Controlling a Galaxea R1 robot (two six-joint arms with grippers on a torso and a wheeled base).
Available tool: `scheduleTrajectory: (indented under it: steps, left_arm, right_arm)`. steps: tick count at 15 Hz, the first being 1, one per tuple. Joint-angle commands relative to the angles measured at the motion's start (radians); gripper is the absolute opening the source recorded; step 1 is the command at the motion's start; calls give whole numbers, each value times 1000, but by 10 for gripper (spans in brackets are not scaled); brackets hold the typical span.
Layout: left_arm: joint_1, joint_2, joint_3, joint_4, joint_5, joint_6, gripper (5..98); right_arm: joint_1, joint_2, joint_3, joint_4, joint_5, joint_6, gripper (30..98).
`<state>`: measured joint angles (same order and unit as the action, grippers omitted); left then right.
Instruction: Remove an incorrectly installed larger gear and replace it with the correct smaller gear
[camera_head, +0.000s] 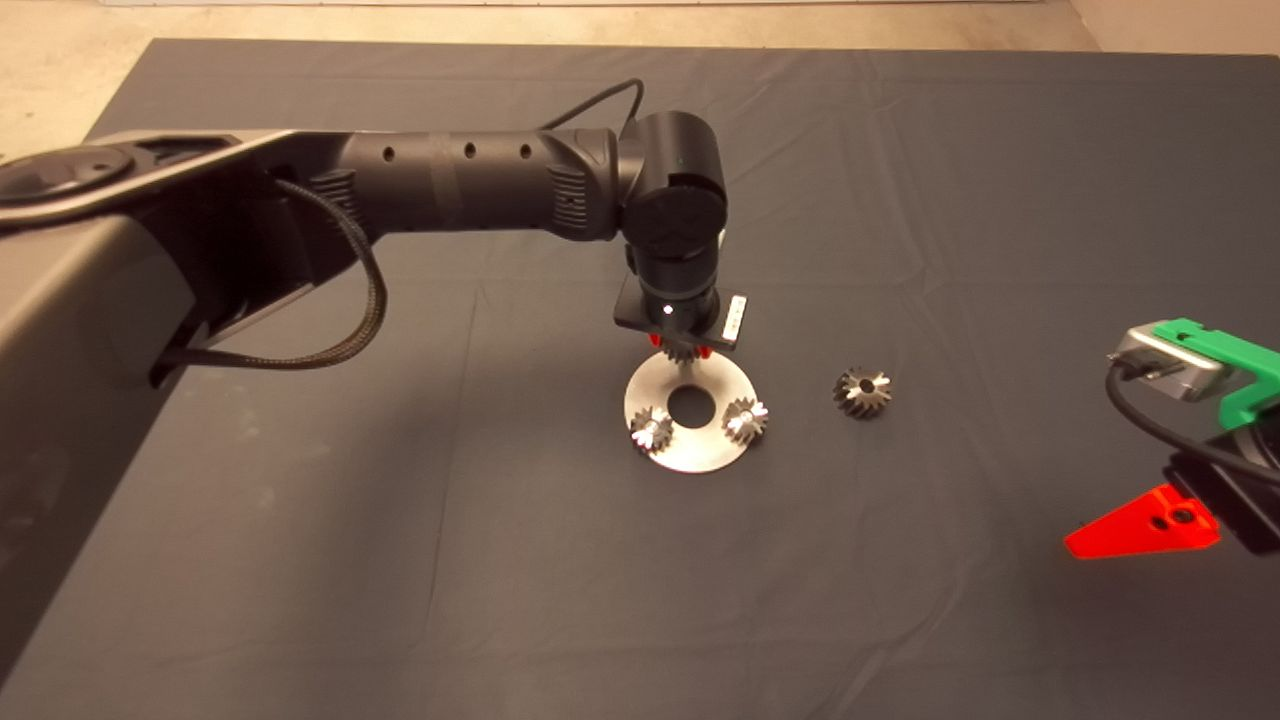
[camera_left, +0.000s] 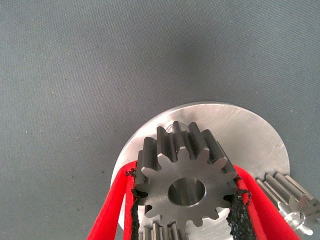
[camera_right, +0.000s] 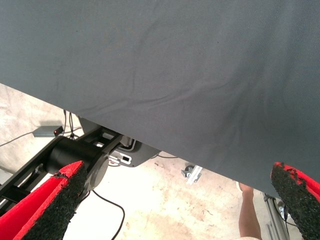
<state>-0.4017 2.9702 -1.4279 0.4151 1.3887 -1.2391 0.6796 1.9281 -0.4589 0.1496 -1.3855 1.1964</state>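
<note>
The round silver plate (camera_head: 690, 455) lies mid-mat with two small silver gears (camera_head: 650, 428) (camera_head: 745, 418) on its near half. My left gripper (camera_head: 682, 352) hangs over the plate's far edge, shut on the smaller gear (camera_left: 182, 182), which the left wrist view shows pinched between the black pads (camera_left: 239, 212) just above the plate (camera_left: 250, 130). A peg tip peeks out behind that gear. The larger gear (camera_head: 862, 392), dark and conical, lies on the mat to the right of the plate. My right gripper (camera_head: 1150, 525) is parked open at the lower right edge.
The left arm (camera_head: 450, 185) stretches across the mat from the left. The right wrist view shows the mat's edge (camera_right: 165, 145), the floor with cables and a stand, and a person's leg (camera_right: 247, 215) beyond the mat.
</note>
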Motion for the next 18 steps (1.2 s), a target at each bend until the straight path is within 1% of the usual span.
scheduleTrajectory:
  steps: [1,2,5,6,7,12,13,15,18]
  left_arm:
    - [-13,11,-12,5,-2,9,338]
    - [-13,11,-12,7,-10,9,338]
    - [-13,11,-14,7,-18,9,338]
    - [-13,11,-14,7,-29,9,338]
    - [-13,11,-14,7,-33,9,338]
    - [-12,11,-18,7,-33,12,338]
    - [-12,11,-21,7,-28,14,338]
    - [-11,11,-21,7,-27,30,338]
    - [-11,11,-21,7,-25,32,338]
  right_arm:
    - [22,-4,5,36,2,8,977]
    - [22,-3,5,36,2,8,977]
    - [22,-4,5,36,2,8,977]
    - [22,-4,5,36,2,8,977]
    - [22,-4,5,36,2,8,977]
    - [22,-2,5,36,2,9,977]
    - [22,-4,5,36,2,8,977]
    - [22,-4,5,36,2,8,977]
    - [22,-4,5,36,2,8,977]
